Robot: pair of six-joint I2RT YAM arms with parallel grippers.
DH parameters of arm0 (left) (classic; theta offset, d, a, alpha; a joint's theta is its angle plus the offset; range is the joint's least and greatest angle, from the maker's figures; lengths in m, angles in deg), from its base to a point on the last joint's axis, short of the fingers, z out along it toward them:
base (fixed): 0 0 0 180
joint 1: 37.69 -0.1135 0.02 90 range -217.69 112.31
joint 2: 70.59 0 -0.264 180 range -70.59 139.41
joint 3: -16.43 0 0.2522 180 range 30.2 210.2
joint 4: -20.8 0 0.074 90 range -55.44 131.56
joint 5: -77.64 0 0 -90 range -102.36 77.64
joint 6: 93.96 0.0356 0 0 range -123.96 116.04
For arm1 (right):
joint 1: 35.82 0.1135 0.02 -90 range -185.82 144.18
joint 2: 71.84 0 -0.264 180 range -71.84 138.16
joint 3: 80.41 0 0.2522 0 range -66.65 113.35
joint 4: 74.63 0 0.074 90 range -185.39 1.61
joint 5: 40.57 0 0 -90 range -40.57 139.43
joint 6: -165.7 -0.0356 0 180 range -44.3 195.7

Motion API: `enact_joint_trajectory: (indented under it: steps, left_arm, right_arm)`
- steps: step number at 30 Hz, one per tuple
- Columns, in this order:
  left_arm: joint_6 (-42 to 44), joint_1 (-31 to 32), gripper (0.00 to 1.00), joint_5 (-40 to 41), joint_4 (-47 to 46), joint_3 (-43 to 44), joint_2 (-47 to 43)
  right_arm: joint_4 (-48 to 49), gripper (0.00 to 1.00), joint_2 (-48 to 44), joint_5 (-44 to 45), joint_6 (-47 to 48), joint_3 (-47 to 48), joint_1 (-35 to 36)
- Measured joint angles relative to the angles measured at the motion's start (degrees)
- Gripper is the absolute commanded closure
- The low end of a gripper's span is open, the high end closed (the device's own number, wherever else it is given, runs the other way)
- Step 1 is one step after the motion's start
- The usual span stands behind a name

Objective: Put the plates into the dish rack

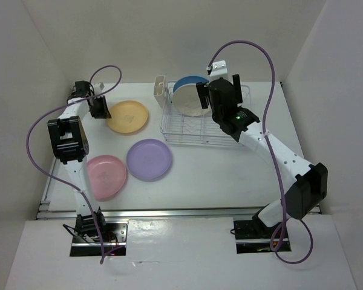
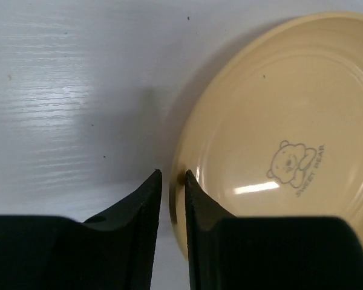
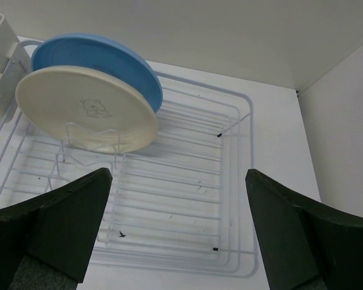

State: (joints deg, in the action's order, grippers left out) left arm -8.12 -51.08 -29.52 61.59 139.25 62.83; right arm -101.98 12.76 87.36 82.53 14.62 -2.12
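The yellow-orange plate (image 1: 127, 116) lies flat on the table at the back left. My left gripper (image 1: 98, 109) is at its left edge. In the left wrist view the left gripper (image 2: 172, 175) has its jaws drawn close on the rim of the yellow-orange plate (image 2: 278, 139), one finger inside and one outside. The blue plate (image 1: 190, 81) and cream plate (image 1: 189, 99) stand on edge in the dish rack (image 1: 199, 140). My right gripper (image 1: 218, 90) hovers above the rack, and in the right wrist view the right gripper (image 3: 178, 181) is wide open and holds nothing.
The pink plate (image 1: 106, 175) and the purple plate (image 1: 149, 159) lie flat on the table near the front left. A cream cutlery cup (image 1: 159, 87) hangs on the rack's left end. White walls close in the table on three sides.
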Motion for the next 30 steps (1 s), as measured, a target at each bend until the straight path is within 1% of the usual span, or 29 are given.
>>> enact_joint_trajectory:
  steps: [1, 2, 4, 5, 10, 13, 16, 19, 20, 21, 24, 26, 28, 30]
  left_arm:
    - [0.1, 0.0, 0.77, -0.3, 0.0, 0.0, 0.4]
    - [0.2, 0.1, 0.77, -0.8, -0.1, -0.1, 0.7]
    - [0.3, 0.1, 0.85, -1.9, -0.5, -0.6, 0.9]
    - [0.3, 0.1, 1.00, -2.3, -0.7, -0.7, 0.9]
    - [-0.9, -0.2, 1.00, -4.9, -1.7, -1.8, 0.3]
    - [-1.7, -0.2, 1.00, -5.0, -2.4, -5.5, -2.1]
    - [-1.9, -0.2, 1.00, -4.3, -4.3, -12.3, -8.1]
    - [-1.0, -0.1, 1.00, -2.3, -8.9, -20.2, -18.2]
    - [-0.5, 0.0, 1.00, -2.0, -10.7, -21.6, -21.6]
    - [0.1, 0.0, 1.00, -2.1, -13.1, -22.4, -24.9]
    - [4.1, 0.6, 1.00, -3.1, -29.1, -27.8, -35.6]
    - [7.9, 1.7, 1.00, -4.2, -45.9, -35.3, -43.0]
    - [13.5, 4.1, 1.00, -5.9, -59.8, -40.5, -46.6]
    - [19.0, 8.1, 1.00, -7.5, -70.6, -41.9, -45.7]
  right_arm:
    - [0.0, 0.00, 0.3, 0.0, 0.0, 0.2, 0.0]
    - [-0.2, 0.00, 0.6, 0.0, 0.0, 0.4, 0.0]
    - [-0.2, 0.00, 1.2, 0.0, 0.0, 0.6, 0.0]
    - [-0.3, 0.00, 1.4, 0.0, 0.0, 0.6, 0.0]
    - [-0.7, 0.00, 1.8, -0.3, 0.0, 0.6, 0.0]
    - [-0.6, 0.00, 2.0, -0.3, 0.0, 0.6, 0.0]
    - [-0.6, 0.00, 2.0, -0.4, 0.0, 0.6, 0.0]
    - [-0.6, 0.00, 2.0, -0.5, 0.0, 0.6, 0.0]
    - [-0.6, 0.00, 2.0, -0.7, 0.0, 0.6, 0.0]
    - [-0.6, 0.00, 2.0, -0.7, 0.0, 0.6, 0.0]
    - [-0.5, 0.00, 2.0, -0.8, 0.0, 0.6, 0.0]
    - [-0.6, 0.00, 2.0, -0.9, 0.0, 0.6, 0.0]
    - [-0.5, 0.00, 2.0, -0.9, 0.0, 0.6, 0.0]
    - [-0.6, 0.00, 2.0, -0.9, 0.0, 0.6, 0.0]
